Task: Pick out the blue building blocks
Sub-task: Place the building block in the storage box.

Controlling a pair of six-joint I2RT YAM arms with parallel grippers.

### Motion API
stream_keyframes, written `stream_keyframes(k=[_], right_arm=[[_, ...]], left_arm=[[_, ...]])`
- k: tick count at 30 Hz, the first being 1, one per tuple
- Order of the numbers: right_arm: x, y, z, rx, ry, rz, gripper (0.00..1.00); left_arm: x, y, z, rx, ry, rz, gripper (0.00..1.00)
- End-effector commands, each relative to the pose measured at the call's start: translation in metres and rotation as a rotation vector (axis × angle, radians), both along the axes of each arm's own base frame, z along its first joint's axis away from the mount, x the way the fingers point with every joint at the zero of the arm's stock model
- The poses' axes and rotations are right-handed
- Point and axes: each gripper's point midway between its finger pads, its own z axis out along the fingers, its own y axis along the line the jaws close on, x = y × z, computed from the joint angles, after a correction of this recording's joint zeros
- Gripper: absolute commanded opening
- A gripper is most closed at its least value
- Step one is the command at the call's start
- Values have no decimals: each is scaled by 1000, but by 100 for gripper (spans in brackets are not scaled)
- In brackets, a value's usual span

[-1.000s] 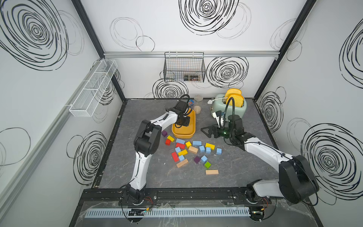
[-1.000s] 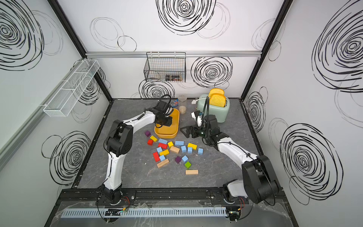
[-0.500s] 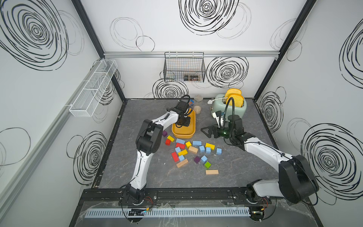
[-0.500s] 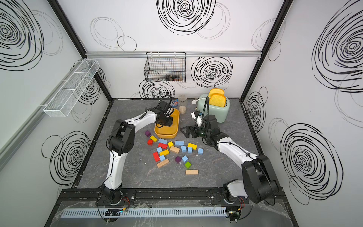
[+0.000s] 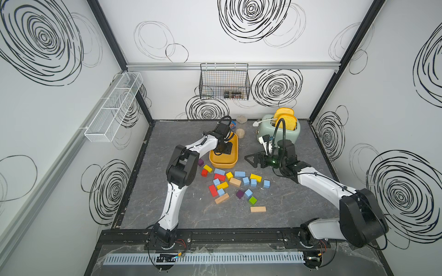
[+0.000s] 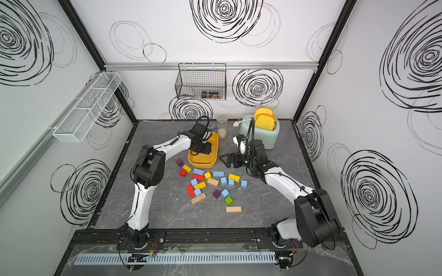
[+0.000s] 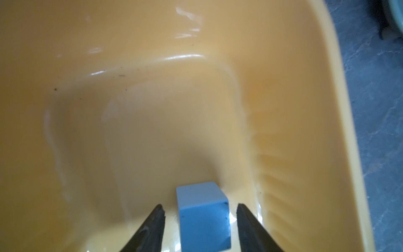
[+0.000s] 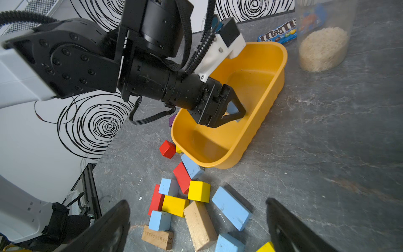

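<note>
Several light-blue building blocks (image 5: 239, 174) lie among other coloured blocks on the grey table in both top views, just in front of a yellow tub (image 5: 223, 163). My left gripper (image 5: 226, 149) reaches down inside the tub (image 7: 152, 65). Its jaws stand open around one blue cube (image 7: 202, 218), with a gap on each side of the cube. The cube rests on the tub floor. My right gripper (image 5: 248, 159) hovers open and empty to the right of the tub, pointing at it. In the right wrist view the right gripper (image 8: 197, 200) looks over a long blue brick (image 8: 231, 208).
Red (image 5: 212, 190), yellow (image 5: 255, 177), purple (image 5: 240, 194), green (image 5: 252, 200) and plain wood (image 5: 258, 209) blocks are mixed with the blue ones. A toaster (image 5: 284, 135), a jar of rice (image 8: 322, 48) and a blue candy packet (image 8: 277, 32) stand behind.
The left gripper has opened inside the tub and let go of the blue cube. The right arm has stayed still.
</note>
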Motion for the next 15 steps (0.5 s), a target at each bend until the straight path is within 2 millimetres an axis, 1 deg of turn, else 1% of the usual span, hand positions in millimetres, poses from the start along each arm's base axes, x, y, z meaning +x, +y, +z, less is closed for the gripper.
stream_keyframes(k=[1, 4, 7, 8, 12, 14, 15], right_arm=[[-1, -2, 15, 1, -42, 5, 98], [-2, 0, 23, 11, -51, 12, 98], [-6, 0, 31, 15, -65, 14, 98], [-8, 0, 32, 14, -67, 13, 98], [-16, -2, 39, -2, -92, 13, 98], [-21, -3, 39, -18, -97, 18, 98], [-23, -4, 39, -25, -99, 17, 98]], left_arm=[[4, -2, 40, -31, -73, 13, 65], [1, -3, 66, -42, -123, 13, 75], [-4, -1, 93, -58, -165, 18, 80], [-6, 1, 99, -62, -173, 20, 81], [-20, 8, 130, -80, -226, 35, 90], [-30, 12, 141, -84, -242, 42, 96], [-35, 15, 146, -81, -248, 43, 98]])
